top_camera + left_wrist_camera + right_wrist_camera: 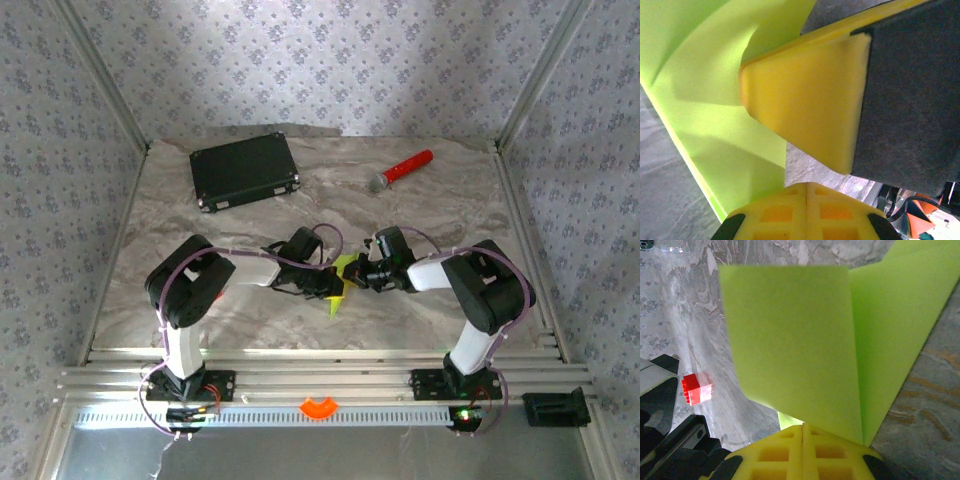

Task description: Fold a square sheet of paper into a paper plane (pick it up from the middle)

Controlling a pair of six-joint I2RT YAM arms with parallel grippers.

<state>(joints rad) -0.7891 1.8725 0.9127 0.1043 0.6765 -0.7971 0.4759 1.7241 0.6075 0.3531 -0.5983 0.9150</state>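
The lime yellow-green sheet of paper (338, 290) is folded and resting on the table between the two arms, a pointed end toward the near edge. My right gripper (803, 426) is shut on the paper (790, 340); a flap rises from its closed tips beside a crease on the right. My left gripper (806, 185) is shut, its tips pressed together. The paper (715, 125) stands just left of those tips, and none shows in the seam. The right gripper's yellow finger (805, 105) hangs close above. In the top view both grippers (325, 282) (365, 272) meet at the paper.
A black case (245, 170) lies at the back left and a red-handled microphone (402, 170) at the back right. A small red block (696, 388) sits on the marble table (440, 210) near the left arm's dark links (660, 405).
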